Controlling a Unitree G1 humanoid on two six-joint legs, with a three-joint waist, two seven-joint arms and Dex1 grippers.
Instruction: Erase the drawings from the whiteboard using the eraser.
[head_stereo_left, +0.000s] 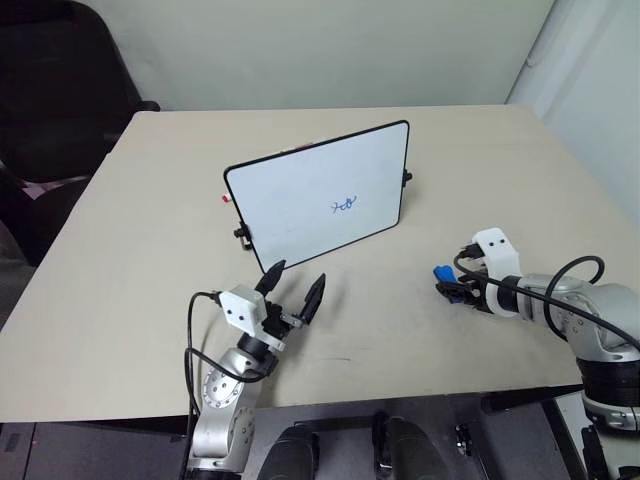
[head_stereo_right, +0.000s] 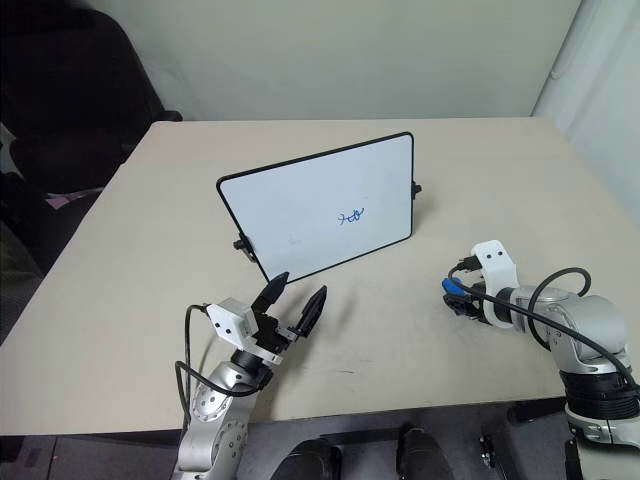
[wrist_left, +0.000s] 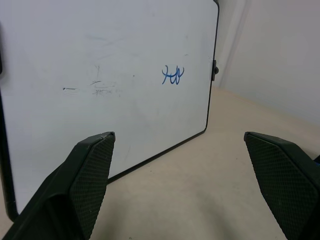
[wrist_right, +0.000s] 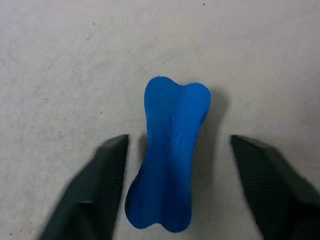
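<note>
The whiteboard (head_stereo_left: 300, 200) stands propped upright near the middle of the beige table, leaning back. The drawings (head_stereo_left: 343, 205) are a small blue scribble right of its centre, also seen close up as drawings (wrist_left: 173, 75). The eraser (head_stereo_left: 443, 272), a small blue block pinched at the waist, lies flat on the table to the right of the board. My right gripper (head_stereo_left: 452, 286) points down at it, and the eraser (wrist_right: 170, 155) lies between the two fingers, a gap showing on each side. My left gripper (head_stereo_left: 298, 273) hovers open in front of the board's lower left corner, holding nothing.
A black chair (head_stereo_left: 50, 90) stands beyond the table's far left corner. A small red object (head_stereo_left: 226, 198) peeks out behind the board's left edge. The table's front edge (head_stereo_left: 330, 400) runs just below both arms. Faint grey smudges (wrist_left: 102, 87) mark the board's left half.
</note>
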